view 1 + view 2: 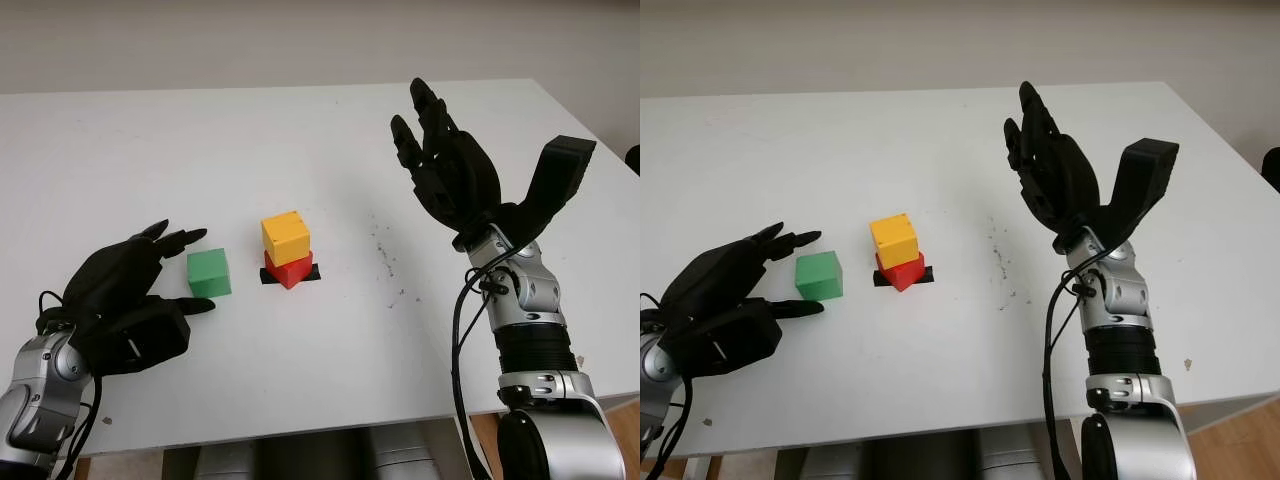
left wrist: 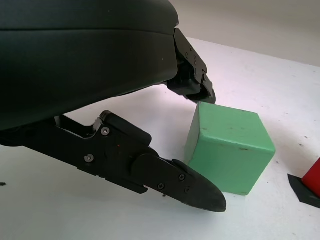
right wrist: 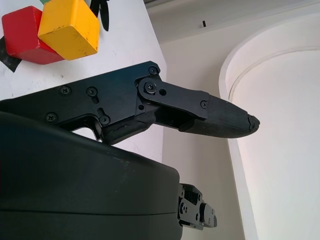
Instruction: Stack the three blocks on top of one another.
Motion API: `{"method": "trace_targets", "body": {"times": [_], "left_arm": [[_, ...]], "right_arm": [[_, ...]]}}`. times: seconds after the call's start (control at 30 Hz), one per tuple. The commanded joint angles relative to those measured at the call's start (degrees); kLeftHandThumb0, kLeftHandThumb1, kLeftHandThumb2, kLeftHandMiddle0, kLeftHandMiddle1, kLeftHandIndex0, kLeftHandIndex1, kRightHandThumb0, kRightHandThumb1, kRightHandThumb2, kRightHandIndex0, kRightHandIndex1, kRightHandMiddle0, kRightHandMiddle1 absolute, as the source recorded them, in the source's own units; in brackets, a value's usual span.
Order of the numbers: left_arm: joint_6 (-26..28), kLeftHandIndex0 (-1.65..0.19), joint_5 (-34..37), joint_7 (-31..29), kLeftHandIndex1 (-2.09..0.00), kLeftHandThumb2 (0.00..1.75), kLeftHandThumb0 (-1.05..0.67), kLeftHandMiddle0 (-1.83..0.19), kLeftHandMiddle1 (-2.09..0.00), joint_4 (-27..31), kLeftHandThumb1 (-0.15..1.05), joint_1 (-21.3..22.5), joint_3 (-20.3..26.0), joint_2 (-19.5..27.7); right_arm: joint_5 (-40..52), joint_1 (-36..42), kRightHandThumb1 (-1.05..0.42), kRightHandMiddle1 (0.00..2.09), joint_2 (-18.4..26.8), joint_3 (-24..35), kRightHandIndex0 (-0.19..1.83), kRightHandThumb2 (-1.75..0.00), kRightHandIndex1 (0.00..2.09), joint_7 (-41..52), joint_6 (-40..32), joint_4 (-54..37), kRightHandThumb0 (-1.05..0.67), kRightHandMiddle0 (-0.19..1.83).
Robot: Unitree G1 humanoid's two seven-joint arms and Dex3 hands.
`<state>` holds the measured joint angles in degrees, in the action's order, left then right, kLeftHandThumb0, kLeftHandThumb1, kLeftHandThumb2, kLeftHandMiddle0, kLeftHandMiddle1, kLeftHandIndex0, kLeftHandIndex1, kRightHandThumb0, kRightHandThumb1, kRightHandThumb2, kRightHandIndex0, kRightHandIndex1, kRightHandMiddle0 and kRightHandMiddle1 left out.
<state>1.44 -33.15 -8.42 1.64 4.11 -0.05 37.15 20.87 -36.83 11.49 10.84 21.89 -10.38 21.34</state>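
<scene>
The left robot hand (image 1: 135,290) sits low on the tabletop (image 1: 330,150) at about eight o'clock from the stack, holding nothing, its fingers bracketing the green block (image 1: 209,273) without yet closing: one fingertip is touching or almost touching the block's upper far edge, and the thumb lies just beside its near lower side. The right robot hand (image 1: 450,165) is raised well off to three o'clock, open and idle.

The yellow block (image 1: 286,237) already sits on the red block (image 1: 288,268), slightly twisted relative to it, and the red one rests on a dark tape mark (image 1: 310,274). The green block stands just beside them at nine o'clock, apart from the pair.

The green cube looks like painted wood: stiff, light, with flat, smooth faces that could slip under hard fingertips. I'd take it across two opposite side faces, near mid-height, leaving its underside free to land flat on the yellow one.

There are no containers here.
</scene>
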Motion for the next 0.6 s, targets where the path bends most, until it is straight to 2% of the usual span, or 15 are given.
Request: {"method": "trace_targets", "body": {"times": [0.0,0.4,0.57], "left_arm": [[-0.68,-0.57,-0.14,0.45,-0.26,0.05,-0.63,-0.2,-0.07,-0.22,0.9,0.96,-0.55,-0.07],[0.15,-0.68,4.99,-1.74,-0.38,0.06,-0.52,-0.27,-0.07,-1.35,0.91,0.21,0.03,-2.0],[1.77,-0.59,10.2,-2.59,-0.54,0.05,-0.53,-0.29,-0.06,-1.34,0.93,-0.31,1.43,-4.8]], "right_arm": [[-0.05,-0.21,-1.05,0.06,-0.06,-0.05,-0.14,-0.68,0.06,-0.02,-0.09,-1.27,-0.73,-0.12],[-0.04,-0.52,-1.05,0.06,0.03,0.23,-0.16,-0.66,0.05,-0.18,-0.18,-0.93,-0.74,-0.13],[-0.17,-0.43,-1.05,0.06,0.13,0.03,-0.16,-0.63,0.05,-0.23,-0.68,-1.3,-0.73,-0.13]]}}
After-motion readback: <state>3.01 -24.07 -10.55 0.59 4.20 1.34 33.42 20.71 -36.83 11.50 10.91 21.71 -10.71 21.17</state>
